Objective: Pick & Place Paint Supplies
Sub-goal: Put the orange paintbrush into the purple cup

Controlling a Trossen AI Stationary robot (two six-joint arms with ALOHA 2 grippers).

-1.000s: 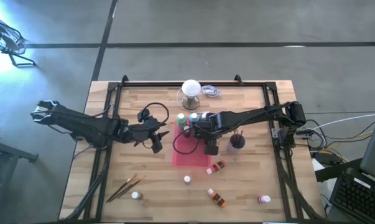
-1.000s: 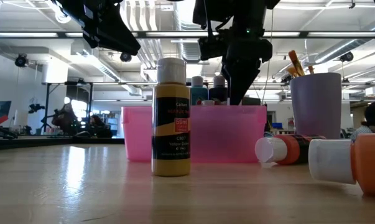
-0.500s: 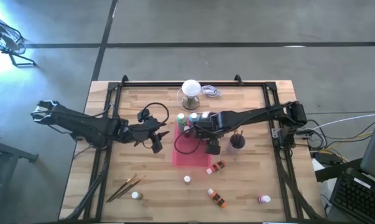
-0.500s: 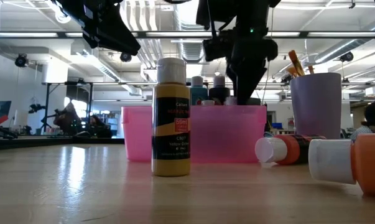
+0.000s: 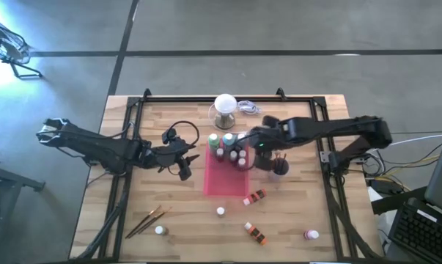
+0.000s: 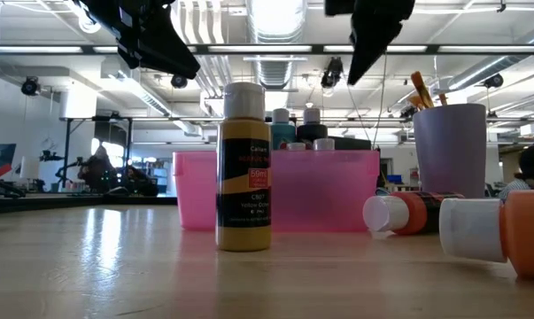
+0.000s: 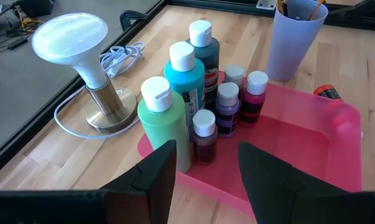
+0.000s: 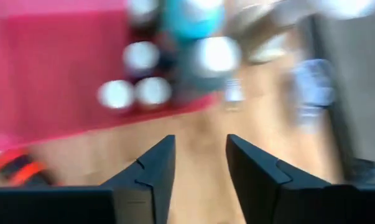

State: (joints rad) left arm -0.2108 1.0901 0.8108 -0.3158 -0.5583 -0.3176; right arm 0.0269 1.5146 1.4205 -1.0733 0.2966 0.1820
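Seven paint bottles upright in the pink tray's corner, middle of the high view. Right end effector just right of the tray, fingers parted, empty. Left end effector left of the tray, fingers parted, empty.

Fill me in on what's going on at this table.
A two-armed robot is sorting paint supplies into a pink tray. Several bottles already stand in its far corner. The right end effector is empty and open, beside the tray near the purple cup. The left end effector waits open left of the tray. More bottles and two brushes lie loose.
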